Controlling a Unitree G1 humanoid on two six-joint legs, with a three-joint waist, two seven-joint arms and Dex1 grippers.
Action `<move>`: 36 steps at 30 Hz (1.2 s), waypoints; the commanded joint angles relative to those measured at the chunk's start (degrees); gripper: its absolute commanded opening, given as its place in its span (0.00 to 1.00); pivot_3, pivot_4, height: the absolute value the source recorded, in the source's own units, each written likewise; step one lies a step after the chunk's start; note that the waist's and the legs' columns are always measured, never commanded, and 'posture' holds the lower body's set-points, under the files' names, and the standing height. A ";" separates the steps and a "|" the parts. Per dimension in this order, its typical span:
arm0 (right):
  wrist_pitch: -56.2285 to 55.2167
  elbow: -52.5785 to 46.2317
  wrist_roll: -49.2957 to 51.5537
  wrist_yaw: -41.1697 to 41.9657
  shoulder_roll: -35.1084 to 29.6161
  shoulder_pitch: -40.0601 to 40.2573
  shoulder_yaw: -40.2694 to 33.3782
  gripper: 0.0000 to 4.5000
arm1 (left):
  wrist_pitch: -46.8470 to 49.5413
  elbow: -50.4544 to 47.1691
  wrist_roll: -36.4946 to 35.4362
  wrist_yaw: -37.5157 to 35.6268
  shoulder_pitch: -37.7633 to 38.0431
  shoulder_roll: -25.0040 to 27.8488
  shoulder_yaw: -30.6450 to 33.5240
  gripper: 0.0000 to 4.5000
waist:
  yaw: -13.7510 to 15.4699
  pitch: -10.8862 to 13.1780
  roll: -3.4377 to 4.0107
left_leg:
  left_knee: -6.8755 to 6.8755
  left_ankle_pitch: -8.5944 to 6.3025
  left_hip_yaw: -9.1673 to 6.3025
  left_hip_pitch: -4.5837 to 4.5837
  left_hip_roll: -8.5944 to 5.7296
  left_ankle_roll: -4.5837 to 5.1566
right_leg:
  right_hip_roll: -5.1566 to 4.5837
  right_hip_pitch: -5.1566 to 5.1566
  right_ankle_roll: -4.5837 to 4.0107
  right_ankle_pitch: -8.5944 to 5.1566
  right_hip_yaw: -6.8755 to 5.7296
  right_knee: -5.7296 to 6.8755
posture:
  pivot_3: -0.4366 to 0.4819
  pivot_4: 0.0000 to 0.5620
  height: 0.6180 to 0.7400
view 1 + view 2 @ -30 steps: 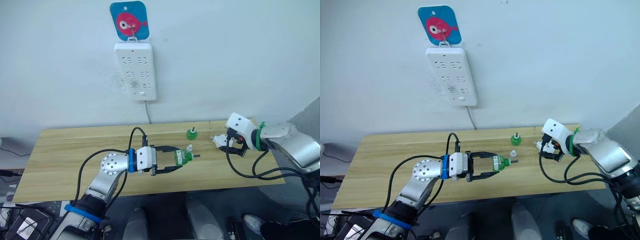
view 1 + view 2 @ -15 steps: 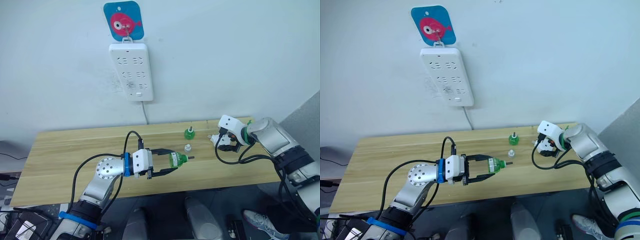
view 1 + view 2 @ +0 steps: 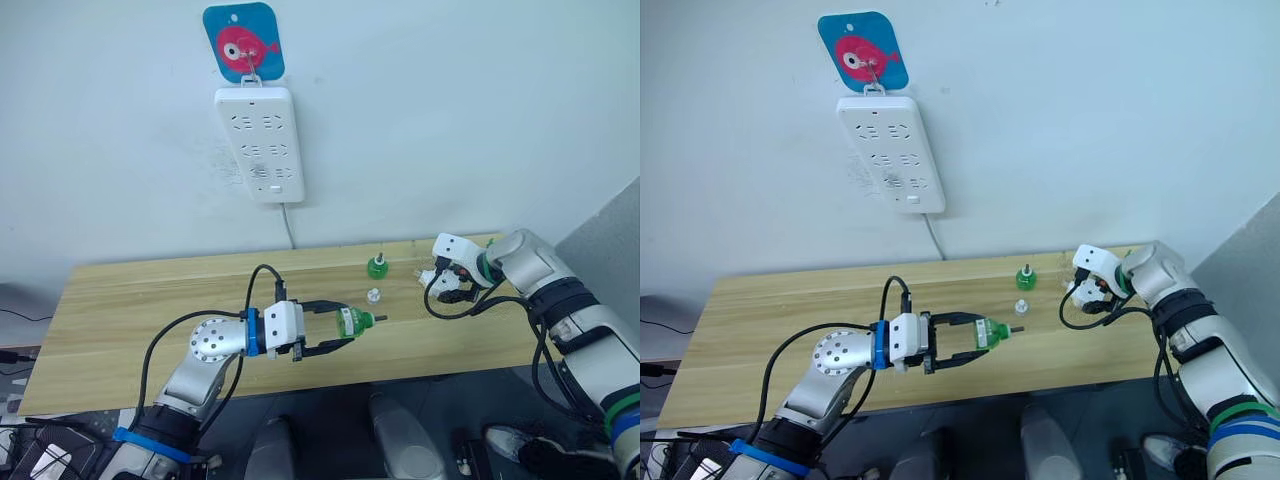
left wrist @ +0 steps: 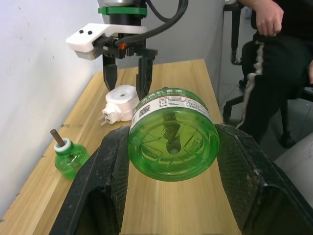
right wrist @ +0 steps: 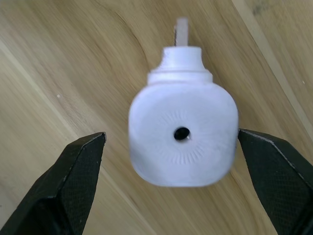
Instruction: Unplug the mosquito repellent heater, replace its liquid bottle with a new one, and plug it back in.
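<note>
Left gripper (image 3: 345,327) is holding a small translucent green bottle (image 3: 349,321) sideways above the front of the pale wooden table (image 3: 130,305), fingers clamped on its body, wick pointing toward the right arm. Its whitish-clear screw cap (image 3: 373,295) appears to be sitting on the table just beyond.

Small rounded white plastic heater unit (image 5: 183,140) is lying on the table near the right end, prongs toward the left arm. Right gripper (image 3: 445,287) is hanging over it, jaws wide, one finger on each side, not touching.

Squat capless green bottle with brown wick (image 3: 378,266) is standing upright near the back edge, apart from both. Long white power strip (image 3: 258,143) is hanging on the wall, sockets free.

Likely step — grasping the heater. Best closing squarely on its flat sides, keeping the bottle opening reachable — a skewed pinch could squirt it away.
</note>
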 commanded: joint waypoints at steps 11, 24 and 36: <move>-7.07 12.20 -4.45 -2.79 5.27 -5.12 -2.35 1.00 | 0.67 -3.73 0.06 0.67 1.40 0.45 1.05 0.51 | -0.10 0.00 0.00 | -0.01 0.00 -0.01 0.09 0.00 0.00 | 0.00 0.07 0.00 0.01 0.00 0.05 | 0.21 0.42 1.00; -9.70 19.11 -6.43 -5.04 8.28 -6.84 -4.25 0.66 | 1.58 -4.78 0.43 1.34 2.14 0.26 0.92 0.51 | -0.09 0.00 0.00 | -0.03 -0.01 -0.01 0.32 0.00 0.01 | 0.00 0.27 0.00 0.01 0.01 0.05 | 0.22 0.44 1.00; 3.97 -24.58 5.54 8.43 -4.31 6.66 -15.97 0.66 | 14.34 -8.49 -6.34 0.20 -0.01 3.04 4.55 0.51 | 0.28 0.12 0.18 | -0.04 -0.02 -0.06 0.29 -0.02 0.02 | -0.01 0.28 0.01 0.00 -0.02 0.08 | 0.19 0.45 1.00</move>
